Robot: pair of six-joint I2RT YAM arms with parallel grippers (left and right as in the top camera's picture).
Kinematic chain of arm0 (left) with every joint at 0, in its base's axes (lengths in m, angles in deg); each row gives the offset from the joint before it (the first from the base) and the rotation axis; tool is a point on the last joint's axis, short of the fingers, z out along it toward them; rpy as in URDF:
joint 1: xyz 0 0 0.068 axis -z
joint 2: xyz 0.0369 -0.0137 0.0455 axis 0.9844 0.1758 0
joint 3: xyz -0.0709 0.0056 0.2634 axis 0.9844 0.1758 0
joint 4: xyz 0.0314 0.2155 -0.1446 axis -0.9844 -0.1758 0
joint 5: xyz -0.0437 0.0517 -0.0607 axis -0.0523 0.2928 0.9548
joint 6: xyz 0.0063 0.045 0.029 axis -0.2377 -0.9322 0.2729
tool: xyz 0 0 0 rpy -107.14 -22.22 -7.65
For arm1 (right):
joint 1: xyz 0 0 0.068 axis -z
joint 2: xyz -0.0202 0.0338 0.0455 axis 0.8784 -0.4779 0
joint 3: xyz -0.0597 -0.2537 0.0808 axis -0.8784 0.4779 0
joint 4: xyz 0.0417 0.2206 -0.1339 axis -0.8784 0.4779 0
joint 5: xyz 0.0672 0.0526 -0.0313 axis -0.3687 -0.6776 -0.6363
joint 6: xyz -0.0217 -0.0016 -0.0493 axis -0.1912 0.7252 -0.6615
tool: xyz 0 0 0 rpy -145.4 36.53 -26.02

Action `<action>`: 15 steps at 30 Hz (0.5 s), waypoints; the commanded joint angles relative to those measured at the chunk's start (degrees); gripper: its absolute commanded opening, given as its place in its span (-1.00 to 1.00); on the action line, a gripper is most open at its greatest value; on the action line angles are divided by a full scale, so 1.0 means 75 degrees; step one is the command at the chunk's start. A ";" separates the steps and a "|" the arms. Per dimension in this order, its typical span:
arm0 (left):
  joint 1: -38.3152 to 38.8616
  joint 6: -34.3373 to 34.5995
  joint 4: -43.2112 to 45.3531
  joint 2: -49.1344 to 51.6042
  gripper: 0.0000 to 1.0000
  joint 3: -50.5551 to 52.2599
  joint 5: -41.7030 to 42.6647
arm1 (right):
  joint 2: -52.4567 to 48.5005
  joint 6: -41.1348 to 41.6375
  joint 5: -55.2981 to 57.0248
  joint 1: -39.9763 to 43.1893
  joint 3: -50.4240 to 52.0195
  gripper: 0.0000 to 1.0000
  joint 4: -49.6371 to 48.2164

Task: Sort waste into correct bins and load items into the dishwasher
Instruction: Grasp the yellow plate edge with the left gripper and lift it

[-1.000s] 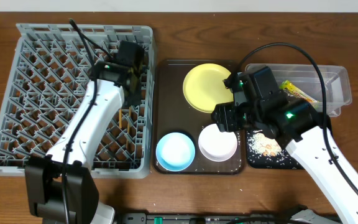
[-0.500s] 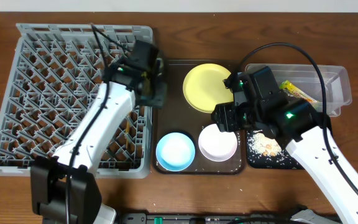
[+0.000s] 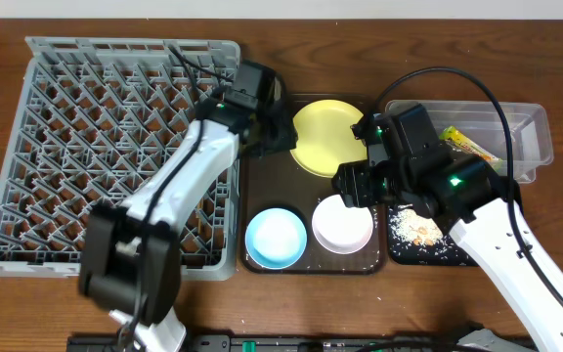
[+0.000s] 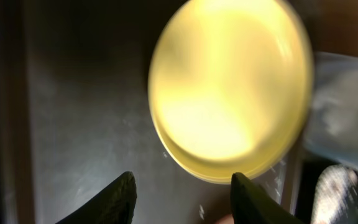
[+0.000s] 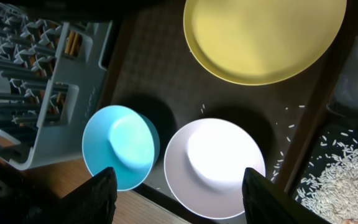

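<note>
Left tool (image 4: 182,177) hangs open at the yellow plate's (image 4: 229,93) edge on the brown tray (image 4: 73,124). A shallow bite on that thin rim could slip and drop it near the right tool (image 5: 182,180), also open.

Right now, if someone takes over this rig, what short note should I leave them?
Left gripper: open, empty, beside the yellow plate.
Right gripper: open, empty, above the white bowl.
Plate, white bowl and blue bowl sit on the brown tray.
Done: wrapper in clear container, crumbs in black tray.
To do: load the three dishes into the grey rack.
Tissue and chopsticks not clearly seen.
</note>
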 commanded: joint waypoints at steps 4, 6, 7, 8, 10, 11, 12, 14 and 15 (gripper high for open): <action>0.0000 0.1099 0.0746 0.1087 0.03 -0.0079 0.0099 | 0.0076 0.0050 0.0012 0.0085 -0.0128 0.25 0.0026; 0.0003 0.1099 0.0950 0.1309 0.02 -0.0079 0.0099 | 0.0076 0.0050 0.0012 0.0085 -0.0128 0.26 0.0023; 0.0003 0.1099 0.1008 0.1425 0.01 -0.0079 0.0102 | 0.0076 0.0050 0.0012 0.0085 -0.0128 0.26 0.0023; 0.0003 0.1113 0.1029 0.1480 0.01 -0.0079 0.0102 | 0.0076 0.0050 0.0012 0.0085 -0.0128 0.26 0.0023; 0.0003 0.1116 0.1067 0.1670 -0.09 -0.0079 0.0079 | 0.0076 0.0050 0.0012 0.0085 -0.0128 0.26 0.0023; 0.0003 0.1119 0.1090 0.1740 -0.14 -0.0079 0.0079 | 0.0076 0.0050 0.0015 0.0085 -0.0128 0.26 0.0020; 0.0009 0.1122 0.1096 0.1792 -0.17 -0.0079 0.0082 | 0.0076 0.0050 0.0015 0.0085 -0.0128 0.26 0.0015; 0.0026 0.1116 0.1113 0.1920 -0.26 -0.0079 0.0067 | 0.0076 0.0050 0.0015 0.0085 -0.0128 0.25 0.0006; 0.0032 0.1119 0.1128 0.1976 -0.29 -0.0079 0.0070 | 0.0076 0.0050 0.0015 0.0085 -0.0128 0.26 0.0009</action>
